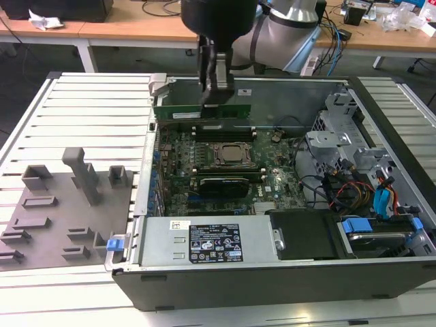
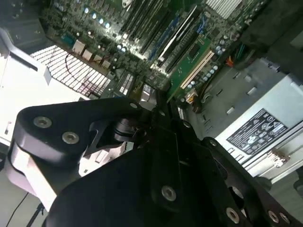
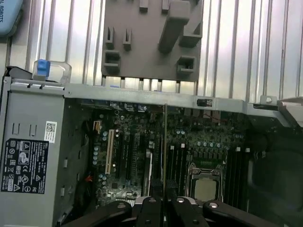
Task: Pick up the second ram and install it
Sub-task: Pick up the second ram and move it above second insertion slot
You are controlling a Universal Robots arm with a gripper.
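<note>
The second ram, a long green stick, hangs level over the far side of the open computer case, above the motherboard. My gripper comes down from above and is shut on the stick near its middle. In the first wrist view the ram shows edge-on as a thin line running out from my gripper, over the black memory slots beside the processor socket. In the exterior view the memory slots lie just below the held stick, on the far side of the processor socket.
A black-finned card sits on the near side of the socket. The power supply fills the case's near side, with drive bays and cables at the exterior view's right. A grey holder tray lies left of the case on the slatted table.
</note>
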